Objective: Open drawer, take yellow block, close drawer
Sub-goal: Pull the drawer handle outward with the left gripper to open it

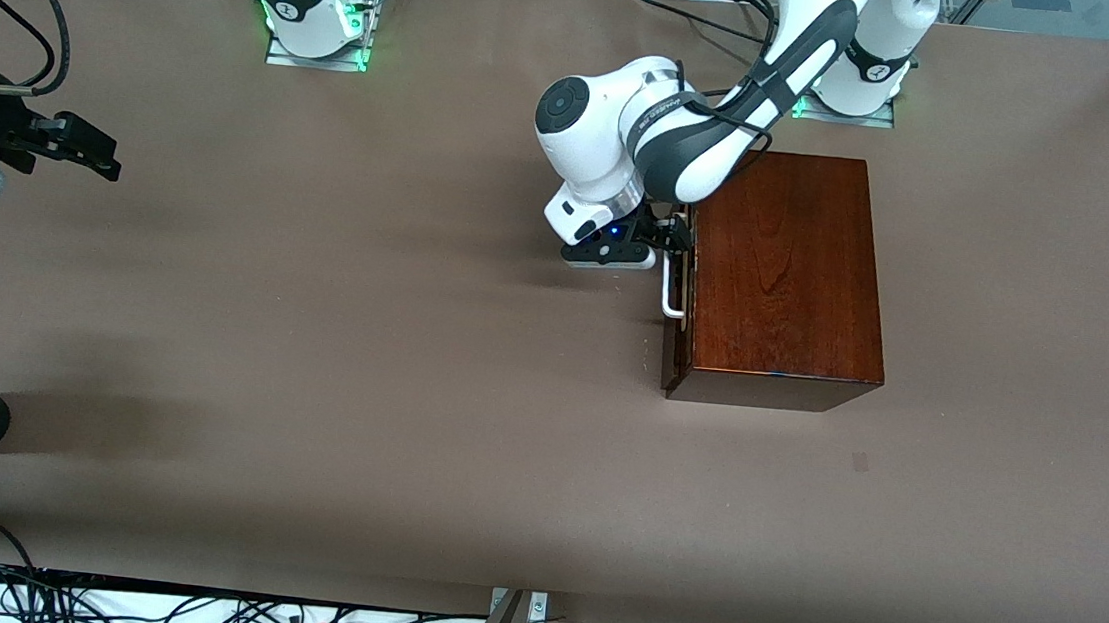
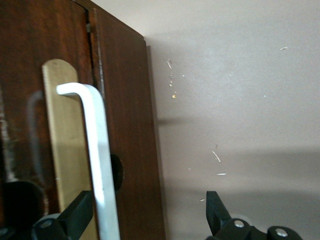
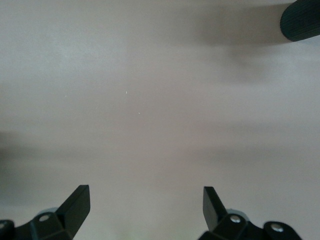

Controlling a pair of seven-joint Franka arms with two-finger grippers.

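Two white Franka arms stand at a brown tabletop (image 1: 390,357). The left pincer (image 1: 670,233) is at the front of a glossy mahogany-coloured wooden box (image 1: 781,271), which sits toward the left arm's end of the tabletop. The box's drawer (image 1: 679,292), with its dark red-brown front, looks shut or very nearly shut against the box. Its white U-shaped bar handle (image 1: 673,287) sticks out from that front. In the left wrist view, the pincer's black fingers (image 2: 75,215) are spread apart, with the white bar passing between them close to one finger; they are released and not clamped on the bar. No yellow block shows in any view.

The right arm waits with its pincer (image 1: 87,150) over bare tabletop toward the right arm's end, well apart from the box. Its fingers (image 3: 75,205) stand wide open with nothing between them.
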